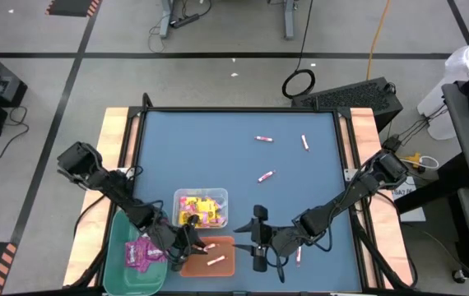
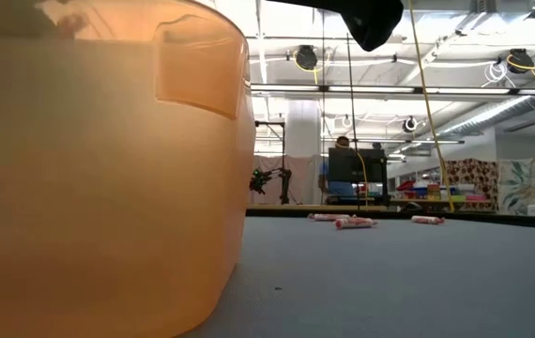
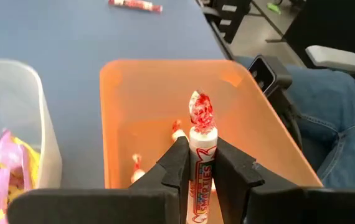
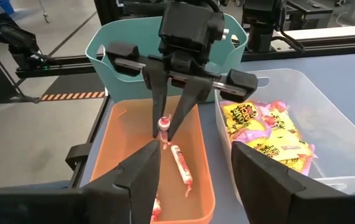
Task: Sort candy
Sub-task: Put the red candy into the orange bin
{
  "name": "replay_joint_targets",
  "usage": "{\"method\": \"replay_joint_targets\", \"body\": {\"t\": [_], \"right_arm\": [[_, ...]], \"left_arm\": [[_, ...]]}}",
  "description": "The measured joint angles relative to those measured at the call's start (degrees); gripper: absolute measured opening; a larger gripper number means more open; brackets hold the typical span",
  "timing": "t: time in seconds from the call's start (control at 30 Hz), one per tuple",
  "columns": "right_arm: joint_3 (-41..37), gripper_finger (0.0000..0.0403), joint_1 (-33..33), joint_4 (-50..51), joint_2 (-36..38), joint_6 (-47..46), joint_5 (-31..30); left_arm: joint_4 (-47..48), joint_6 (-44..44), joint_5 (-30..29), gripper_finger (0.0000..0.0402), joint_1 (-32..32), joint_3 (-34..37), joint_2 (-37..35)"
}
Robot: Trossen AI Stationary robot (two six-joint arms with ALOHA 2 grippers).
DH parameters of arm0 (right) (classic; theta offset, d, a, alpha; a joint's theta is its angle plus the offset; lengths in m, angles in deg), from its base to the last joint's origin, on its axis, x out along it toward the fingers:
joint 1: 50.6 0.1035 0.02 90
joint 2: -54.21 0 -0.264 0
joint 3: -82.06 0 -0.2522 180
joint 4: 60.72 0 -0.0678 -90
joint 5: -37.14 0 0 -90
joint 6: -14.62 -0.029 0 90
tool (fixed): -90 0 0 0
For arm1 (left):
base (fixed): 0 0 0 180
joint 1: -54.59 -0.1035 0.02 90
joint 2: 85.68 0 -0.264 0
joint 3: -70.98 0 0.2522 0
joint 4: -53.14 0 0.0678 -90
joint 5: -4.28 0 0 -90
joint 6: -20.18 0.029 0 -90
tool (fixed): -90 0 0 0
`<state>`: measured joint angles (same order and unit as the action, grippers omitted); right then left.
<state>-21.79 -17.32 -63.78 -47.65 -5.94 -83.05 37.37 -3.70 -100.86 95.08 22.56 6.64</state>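
Left gripper (image 3: 201, 163): clamped on a pink-and-white candy stick (image 3: 201, 140) above the orange bin (image 1: 210, 256).
Right gripper (image 4: 193, 180): fingers apart, beside that bin.
Surroundings: clear bin (image 1: 202, 207) of yellow packets (image 4: 265, 134); green bin (image 1: 132, 255); loose sticks (image 1: 265, 176) across the table (image 1: 218, 148).

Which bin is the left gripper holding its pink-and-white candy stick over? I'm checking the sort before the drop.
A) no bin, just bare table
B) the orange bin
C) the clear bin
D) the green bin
B: the left gripper is shut on the candy stick above the orange bin, where other sticks already lie.
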Motion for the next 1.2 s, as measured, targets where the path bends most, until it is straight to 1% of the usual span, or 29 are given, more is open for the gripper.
{"method": "replay_joint_targets", "body": {"t": [0.13,0.37,0.43,0.57,0.67,0.73,0.8,0.9,1.03,1.13,1.2], "right_arm": [[0.0,0.0187,0.0,-0.02,0.0,0.0,0.0],[0.0,0.0187,0.05,-0.02,0.0,0.04,0.0],[0.0,0.0187,0.25,0.7,0.63,0.25,0.05],[0.0,0.0187,1.0,4.78,4.29,-0.01,0.09],[0.0,0.0187,2.06,10.39,7.8,-2.34,0.16],[0.02,0.0187,3.04,15.04,9.92,-6.23,0.2],[0.02,0.0187,4.43,21.45,11.69,-10.66,0.15],[0.02,0.0187,6.65,33.69,13.66,-19.32,1.76],[0.02,0.0187,9.22,46.71,14.51,-37.8,5.87],[0.02,0.0187,11.11,52.12,13.55,-49.15,7.59],[0.02,0.0187,12.11,54.5,12.56,-55.68,9.84]], "left_arm": [[0.11,-0.92,-0.02,0.0078,0.0,0.0,0.22],[0.08,-1.04,-0.25,0.0149,0.0,0.0,0.17],[0.32,-1.73,1.18,0.0163,-0.02,-0.06,-0.14],[0.35,-2.69,6.4,0.0172,-0.12,-1.22,-2.42],[3.95,-0.34,7.26,0.0173,-0.11,-2.94,-5.6],[7.75,1.75,6.89,0.0173,-0.13,-4.46,-7.75],[11.21,3.84,4.99,0.0173,-0.24,-5.52,-10.13],[14.09,6.7,1.83,0.0173,-0.69,-7.13,-12.66],[14.92,9.45,-0.59,0.0173,-1.72,-8.46,-14.04],[14.97,10.54,-1.38,0.0173,-3.15,-8.87,-14.08],[14.93,10.77,-1.77,0.0173,-4.26,-8.87,-14.08]]}}
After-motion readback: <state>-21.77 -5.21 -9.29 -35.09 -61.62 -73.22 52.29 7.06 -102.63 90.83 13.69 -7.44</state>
